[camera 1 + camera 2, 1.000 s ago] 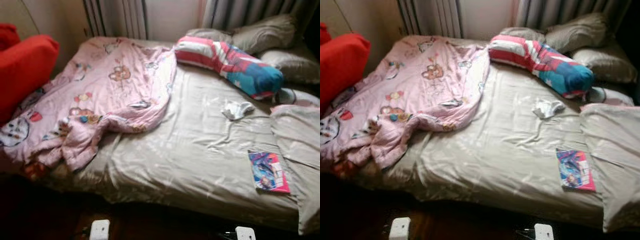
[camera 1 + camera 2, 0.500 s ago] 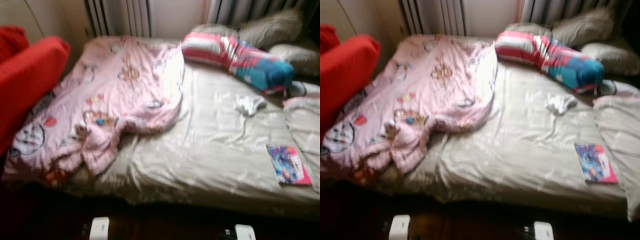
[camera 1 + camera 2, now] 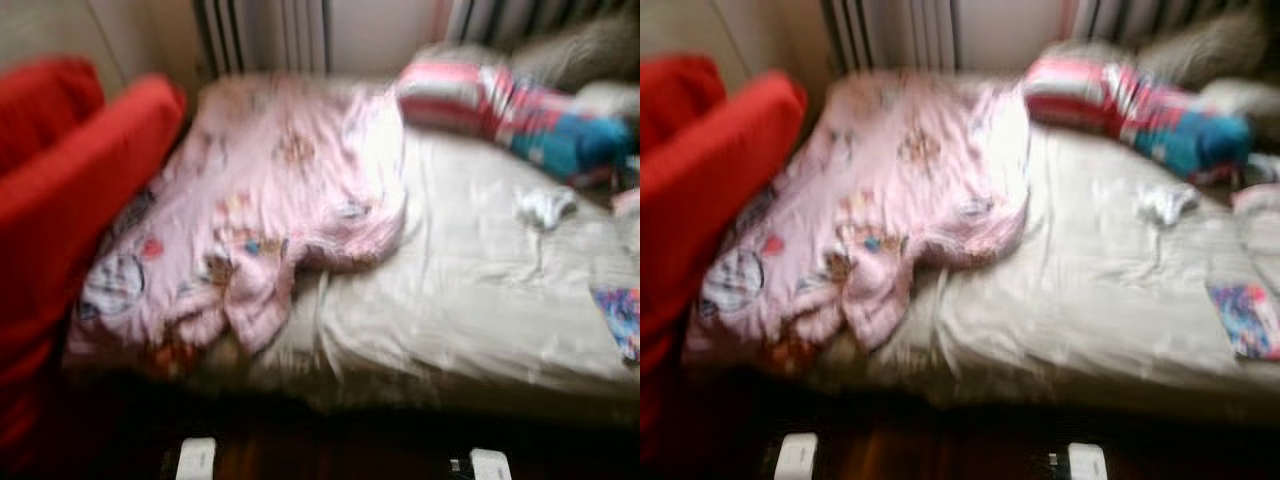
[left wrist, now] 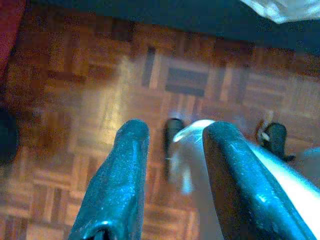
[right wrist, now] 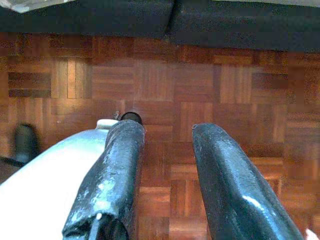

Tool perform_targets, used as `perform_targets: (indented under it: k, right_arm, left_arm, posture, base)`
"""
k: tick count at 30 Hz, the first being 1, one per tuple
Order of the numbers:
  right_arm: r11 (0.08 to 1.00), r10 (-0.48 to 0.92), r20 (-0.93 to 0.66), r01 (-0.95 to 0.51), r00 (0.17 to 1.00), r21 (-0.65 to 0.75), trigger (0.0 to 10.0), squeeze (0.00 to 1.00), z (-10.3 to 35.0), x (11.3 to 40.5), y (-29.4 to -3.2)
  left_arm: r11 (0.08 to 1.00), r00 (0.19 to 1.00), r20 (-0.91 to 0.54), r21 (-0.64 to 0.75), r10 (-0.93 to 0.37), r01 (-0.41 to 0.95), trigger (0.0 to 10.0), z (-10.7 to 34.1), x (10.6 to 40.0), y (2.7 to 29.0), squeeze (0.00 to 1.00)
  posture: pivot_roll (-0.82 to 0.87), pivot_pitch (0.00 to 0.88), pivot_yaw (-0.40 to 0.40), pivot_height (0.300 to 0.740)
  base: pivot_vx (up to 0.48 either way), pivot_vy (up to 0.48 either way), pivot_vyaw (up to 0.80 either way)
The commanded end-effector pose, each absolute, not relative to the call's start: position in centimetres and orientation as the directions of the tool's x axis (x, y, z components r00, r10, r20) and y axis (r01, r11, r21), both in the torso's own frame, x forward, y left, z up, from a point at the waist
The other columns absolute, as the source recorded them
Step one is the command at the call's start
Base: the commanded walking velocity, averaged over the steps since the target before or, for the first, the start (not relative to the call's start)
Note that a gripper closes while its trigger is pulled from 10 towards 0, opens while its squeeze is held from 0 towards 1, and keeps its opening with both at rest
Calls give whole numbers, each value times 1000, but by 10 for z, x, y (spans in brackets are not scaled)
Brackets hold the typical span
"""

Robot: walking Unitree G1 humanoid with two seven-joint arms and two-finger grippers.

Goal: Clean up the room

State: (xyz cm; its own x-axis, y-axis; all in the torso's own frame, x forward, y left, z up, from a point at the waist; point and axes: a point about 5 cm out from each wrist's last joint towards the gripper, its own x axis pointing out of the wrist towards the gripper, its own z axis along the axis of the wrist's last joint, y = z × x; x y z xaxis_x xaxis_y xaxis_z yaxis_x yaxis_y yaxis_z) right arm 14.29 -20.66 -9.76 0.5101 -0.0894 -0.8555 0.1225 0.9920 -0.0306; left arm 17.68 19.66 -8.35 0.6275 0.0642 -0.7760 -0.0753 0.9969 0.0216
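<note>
Bed point(image 3: 470, 300): pink blanket point(image 3: 270, 210) left, striped pillow point(image 3: 520, 115) far right, book point(image 3: 620, 320) right. Left gripper point(image 4: 172, 150), right gripper point(image 5: 165, 150) released, empty, over wood floor point(image 5: 200, 85).

bed point(image 3: 480, 300) — beige sheet | red sofa point(image 3: 70, 190) beside it | parquet floor point(image 5: 210, 85) — striped curtains point(image 3: 265, 35)

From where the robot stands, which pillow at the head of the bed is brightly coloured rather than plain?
The long bolster pillow, striped pink and white with a blue end. The pillows behind it are plain grey-beige.
</note>
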Motion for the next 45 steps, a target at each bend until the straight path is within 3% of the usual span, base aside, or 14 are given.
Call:
perform_targets:
  k: [1, 19, 45]
  right_arm:
    - [993, -68, -862, 117, 502, -10, 10000, 0, -100, 140, -197]
    - [993, -71, -860, 116, 506, -14, 10000, 0, -100, 141, -198]
    - [997, -58, -857, 79, 511, -20, 10000, 0, -99, 142, -196]
  left_arm:
    - [995, 596, -799, 40, 87, -91, 10000, -88, 164, 204, 0]
    - [995, 595, -800, 37, 83, -89, 10000, -88, 165, 203, 0]
    - [996, 578, -814, 15, 61, -84, 10000, -90, 162, 202, 0]
  posture:
    - [-47, 126, -8, 740]
    - [-46, 127, -8, 740]
    - [-47, 107, 0, 740]
  base:
    - [0, 461, 0]
    - [0, 444, 0]
    - [0, 0, 62]
